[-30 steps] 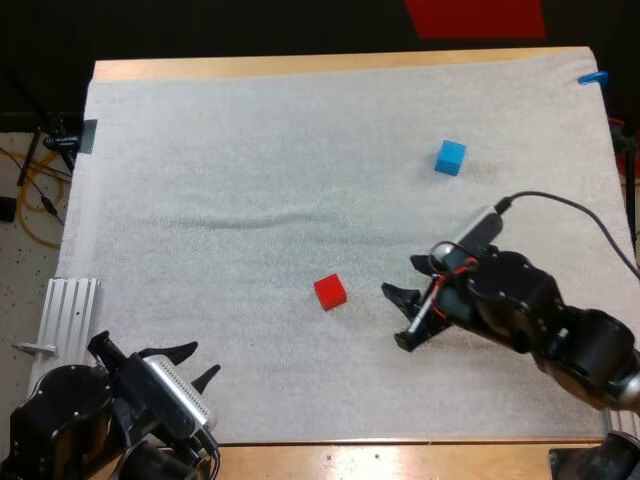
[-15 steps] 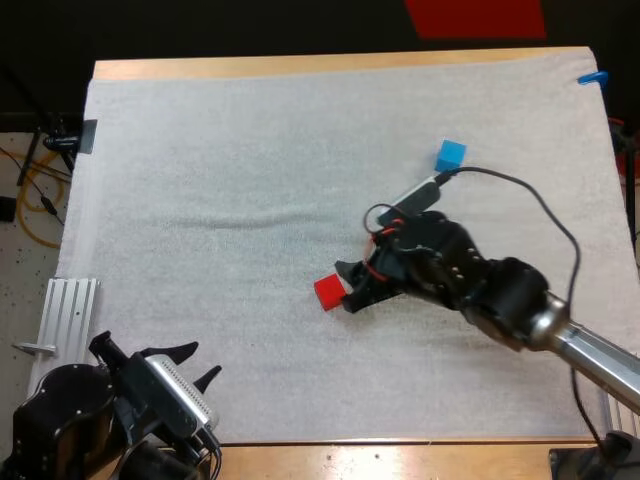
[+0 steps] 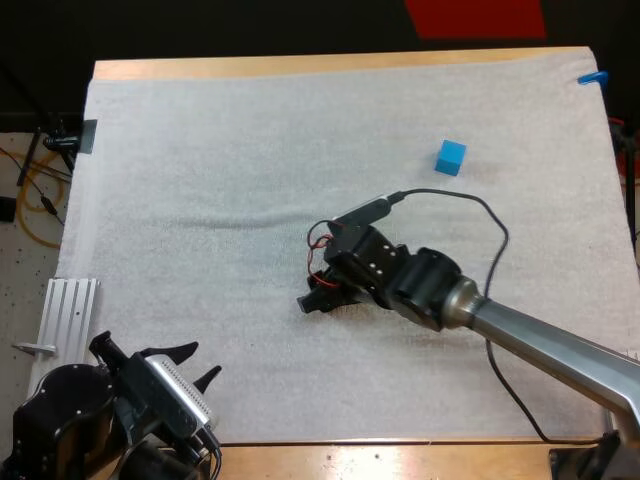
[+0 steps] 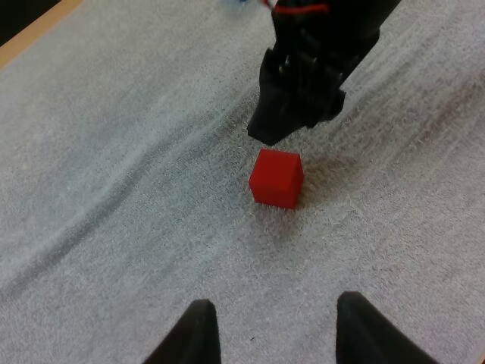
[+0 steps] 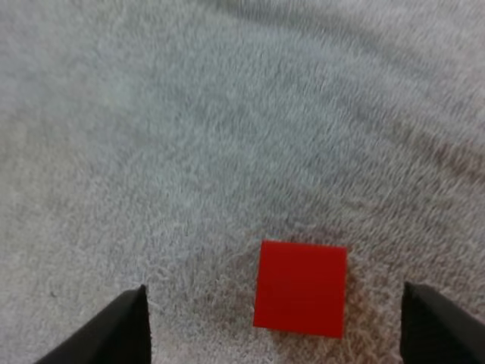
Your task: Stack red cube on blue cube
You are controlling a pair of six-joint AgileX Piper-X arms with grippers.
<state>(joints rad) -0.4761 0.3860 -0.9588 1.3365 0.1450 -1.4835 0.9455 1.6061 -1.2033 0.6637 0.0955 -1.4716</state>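
High view puts the right gripper (image 3: 317, 296) just below the middle of the frame, over the mat (image 3: 200, 150), with its arm running off to the lower right. The left gripper (image 3: 190, 364) sits in the lower left corner, well apart from it. The blue cube (image 3: 450, 157) stands alone at the upper right, well apart from both grippers.

The red cube (image 4: 276, 178) rests on the mat. In the left wrist view the right gripper hangs just above and beyond it, tips close to its top edge but apart from it. In the right wrist view the cube lies between that gripper's two fingers (image 5: 125, 327), which are spread wide and clear of it on both sides. It sits a little nearer one finger than the other. Its sides run nearly square to the line between the fingers, so little twist seems needed. A cube has no long axis to favour.

The left gripper's own fingers also stand apart, holding nothing, with the red cube well ahead of them.

The right arm is plainly the nearer one. The step in hand looks like the approach to the grasp: a short drop straight down, then closing. From there the blue cube lies up and to the right in the high view.
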